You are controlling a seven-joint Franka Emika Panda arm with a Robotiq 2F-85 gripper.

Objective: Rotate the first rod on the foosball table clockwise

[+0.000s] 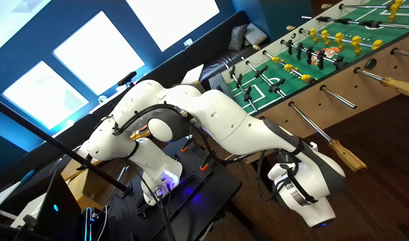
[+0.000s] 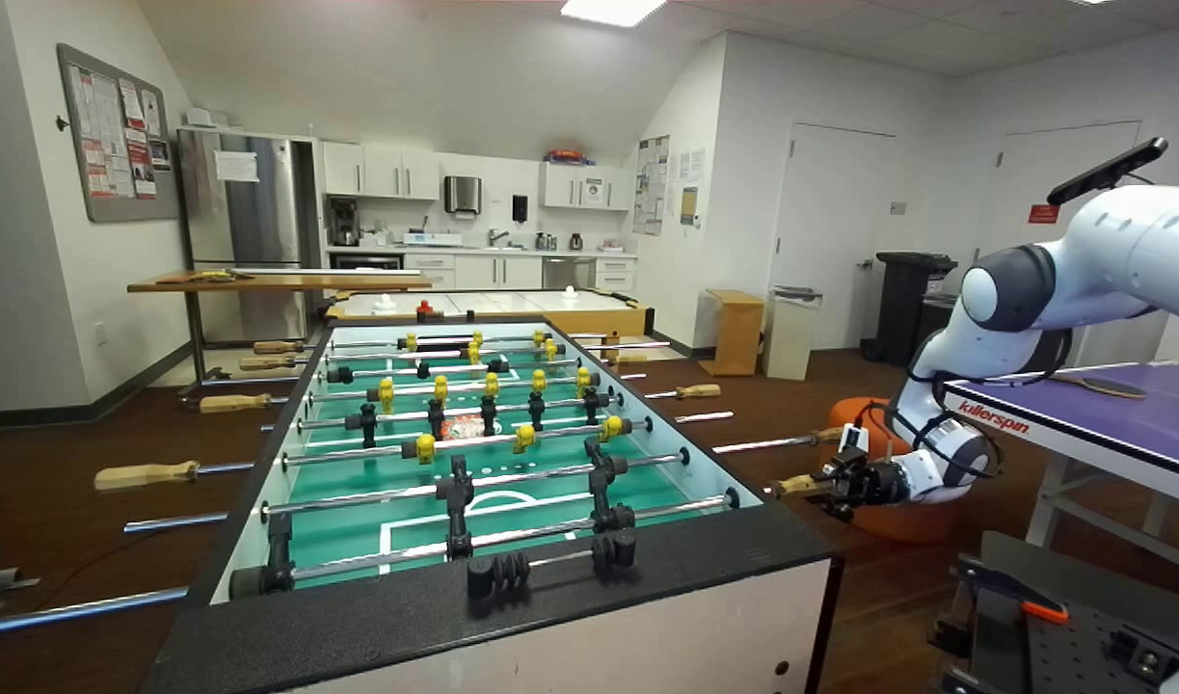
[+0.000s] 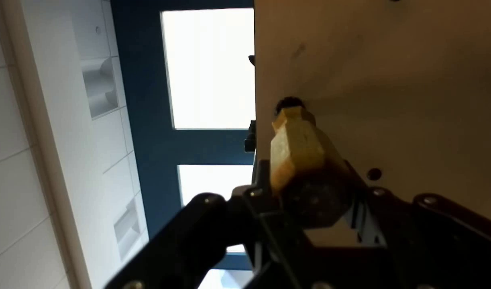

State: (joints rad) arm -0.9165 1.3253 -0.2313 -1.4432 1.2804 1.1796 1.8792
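Observation:
The foosball table (image 1: 311, 107) has a green pitch and brown wooden side; its black rim (image 2: 358, 627) shows in an exterior view. The first rod (image 2: 358, 564), with black figures, crosses nearest the table's end; it also shows in an exterior view (image 1: 243, 89). Its tan wooden handle (image 2: 793, 485) sticks out beside the robot. My gripper (image 2: 832, 489) is at the handle's end. In the wrist view, the gripper fingers (image 3: 308, 176) are on both sides of the handle (image 3: 297, 148) and appear closed on it. The arm hides gripper and handle in an exterior view.
A neighbouring rod with a wooden handle (image 1: 345, 155) sticks out close to the wrist. A bare rod end (image 1: 339, 97) lies farther along. An orange seat (image 2: 902, 520) and a purple ping-pong table (image 2: 1081, 410) stand behind the gripper. The robot's black stand (image 1: 221, 182) is alongside.

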